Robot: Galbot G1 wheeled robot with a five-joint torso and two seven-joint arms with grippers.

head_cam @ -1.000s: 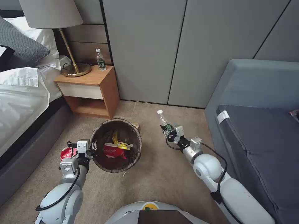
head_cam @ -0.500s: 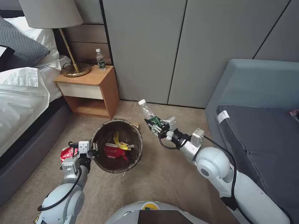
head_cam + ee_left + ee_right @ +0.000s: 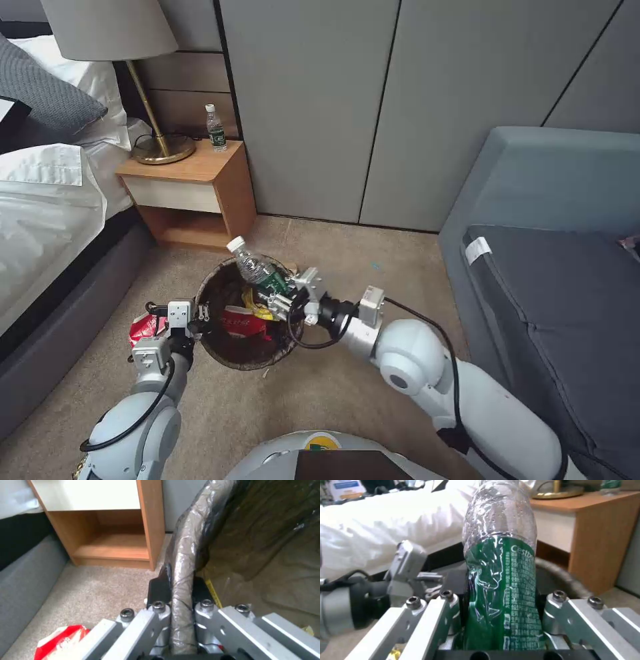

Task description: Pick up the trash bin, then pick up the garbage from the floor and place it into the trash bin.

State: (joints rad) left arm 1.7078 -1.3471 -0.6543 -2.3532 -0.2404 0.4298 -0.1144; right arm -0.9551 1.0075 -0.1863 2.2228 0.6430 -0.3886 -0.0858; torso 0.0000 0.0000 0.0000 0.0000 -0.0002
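Observation:
The trash bin (image 3: pixel 235 362), lined with a dark bag, is on the carpet in front of me. My left gripper (image 3: pixel 199 321) is shut on its near-left rim, and the left wrist view shows the bagged rim (image 3: pixel 182 562) pinched between the fingers (image 3: pixel 159 592). My right gripper (image 3: pixel 283 301) is shut on a clear green-labelled bottle (image 3: pixel 255 269) and holds it tilted over the bin's opening, cap pointing away. Up close, the bottle (image 3: pixel 500 562) sits squeezed between the jaws. Inside the bin lie a red-and-white carton (image 3: pixel 237 323) and a yellow wrapper (image 3: pixel 251 301). Another red-and-white carton (image 3: pixel 143 327) lies on the floor beside my left gripper.
A wooden nightstand (image 3: pixel 200 183) with a brass lamp (image 3: pixel 160 148) and a second bottle (image 3: pixel 215 128) stands behind the bin. The bed (image 3: pixel 40 220) runs along the left, a grey sofa (image 3: pixel 553 287) along the right, and grey cabinet doors (image 3: pixel 373 113) close the back.
My right arm has swung left with the bottle, from over the carpet to the right of the bin to above its opening. The left gripper has stayed on the rim.

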